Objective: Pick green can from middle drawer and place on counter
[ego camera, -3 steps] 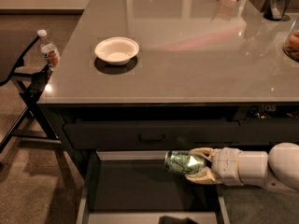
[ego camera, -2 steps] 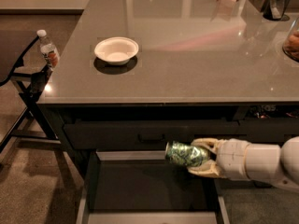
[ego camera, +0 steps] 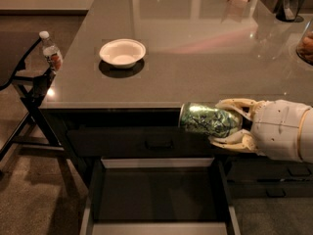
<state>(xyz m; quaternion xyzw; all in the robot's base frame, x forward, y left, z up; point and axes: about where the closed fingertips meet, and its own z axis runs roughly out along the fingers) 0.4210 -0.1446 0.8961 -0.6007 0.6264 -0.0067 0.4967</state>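
My gripper [ego camera: 226,122] comes in from the right and is shut on the green can [ego camera: 208,118]. The can lies on its side, its silvery end pointing left. It hangs in front of the counter's [ego camera: 195,48] front edge, above the open middle drawer [ego camera: 156,195]. The drawer's flat dark bottom shows nothing inside it.
A white bowl [ego camera: 122,52] sits on the counter at the left. A water bottle [ego camera: 51,52] stands on a dark folding stand off the counter's left end. Dark and red objects sit along the counter's far right edge. A closed drawer front with a bar handle [ego camera: 159,144] lies under the counter.
My gripper has lifted the green can up out of the drawer to the height of the counter's front edge.
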